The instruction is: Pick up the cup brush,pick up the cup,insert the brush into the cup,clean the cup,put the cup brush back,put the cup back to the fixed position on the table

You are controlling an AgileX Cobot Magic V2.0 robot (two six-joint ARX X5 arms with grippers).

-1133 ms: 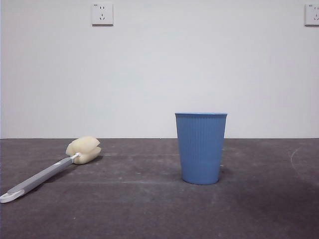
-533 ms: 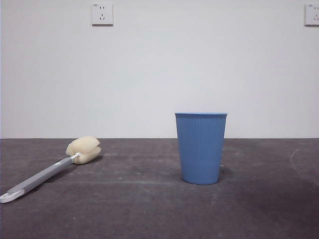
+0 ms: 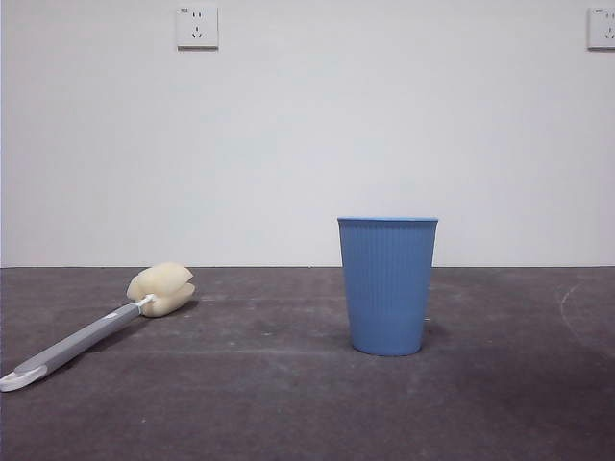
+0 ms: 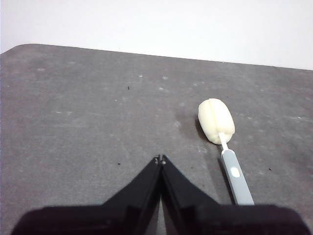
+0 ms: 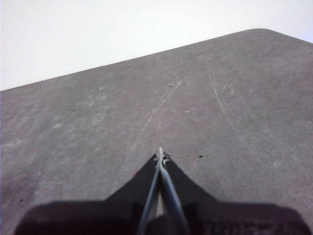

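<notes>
Left gripper (image 4: 160,159) poised above dark grey matte table (image 3: 288,403), jaws clenched, empty, near grey-handled cream-sponge cup brush (image 4: 221,137) lying left; right gripper (image 5: 160,155) likewise clenched, empty; ribbed blue plastic cup (image 3: 387,285) upright, centre-right.

Plain white wall (image 3: 307,144) behind the dark grey counter (image 3: 288,403); two white wall sockets (image 3: 197,27) mounted high, left and far right.

The dark grey table (image 3: 288,403) is scuffed and matte. The cup brush (image 3: 96,331) lies flat at the left, sponge head farther away. The blue cup (image 3: 387,286) stands upright right of centre, well apart from it.
</notes>
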